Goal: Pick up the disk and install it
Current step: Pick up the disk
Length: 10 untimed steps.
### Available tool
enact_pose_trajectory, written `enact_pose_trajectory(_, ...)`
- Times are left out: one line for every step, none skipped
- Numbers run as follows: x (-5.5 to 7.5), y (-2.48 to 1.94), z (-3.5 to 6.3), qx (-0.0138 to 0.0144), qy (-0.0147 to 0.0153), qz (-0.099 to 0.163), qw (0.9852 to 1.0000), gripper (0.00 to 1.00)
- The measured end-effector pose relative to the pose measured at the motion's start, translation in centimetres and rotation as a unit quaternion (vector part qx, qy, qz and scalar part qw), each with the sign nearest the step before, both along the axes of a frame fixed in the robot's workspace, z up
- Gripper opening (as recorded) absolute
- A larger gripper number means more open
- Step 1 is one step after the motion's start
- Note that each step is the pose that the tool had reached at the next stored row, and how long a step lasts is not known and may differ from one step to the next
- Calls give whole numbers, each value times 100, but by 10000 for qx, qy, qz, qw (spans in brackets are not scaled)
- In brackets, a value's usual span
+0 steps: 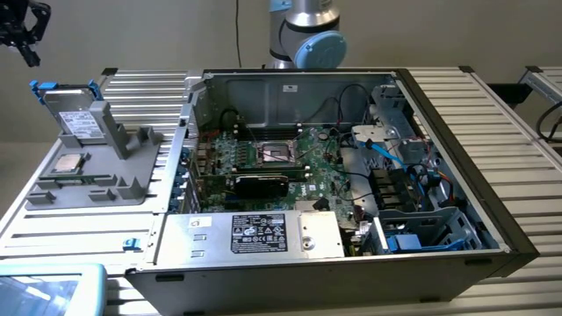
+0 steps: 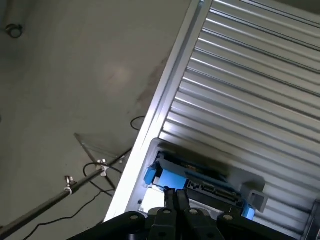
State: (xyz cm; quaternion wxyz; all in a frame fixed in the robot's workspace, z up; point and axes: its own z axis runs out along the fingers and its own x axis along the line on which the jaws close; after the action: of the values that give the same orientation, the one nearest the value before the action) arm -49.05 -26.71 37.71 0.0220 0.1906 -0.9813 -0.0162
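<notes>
Gripper (image 2: pixel 176 195) shut, empty, above disk (image 1: pixel 77 118).
Disk upright, far corner of holder (image 1: pixel 97 191); prob. rigid, fragile, so grip by blue frame (image 2: pixel 167 177).

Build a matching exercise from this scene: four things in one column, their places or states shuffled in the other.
1 disk
2 CPU chip
3 gripper
4 labelled silver box

a lying flat on the grey fixture
b shut, in the air
c inside the case, at its near edge
d standing upright in the grey fixture

Pairs: 1-d, 2-a, 3-b, 4-c
</notes>
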Motion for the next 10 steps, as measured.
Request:
enact_pose_trajectory(0, 0, 0, 0, 0, 89, 10000, 11)
enact_pose_trajectory(0, 0, -1, 0, 0, 180, 9998, 11)
enact_pose_trajectory(0, 0, -1, 0, 0, 269, 9996, 11)
enact_pose_trajectory(0, 0, -1, 0, 0, 367, 9993, 11)
enact_pose_trajectory(0, 0, -1, 0, 0, 458, 9990, 11)
enact_pose_trajectory(0, 0, -1, 0, -1, 547, 9985, 11)
enact_pose_trajectory(0, 0, -1, 0, -2, 637, 9980, 11)
enact_pose_trajectory(0, 0, -1, 0, -5, 726, 9974, 11)
enact_pose_trajectory(0, 0, -1, -1, -9, 802, 9968, 11)
enact_pose_trajectory(0, 0, -1, -1, -17, 873, 9962, 11)
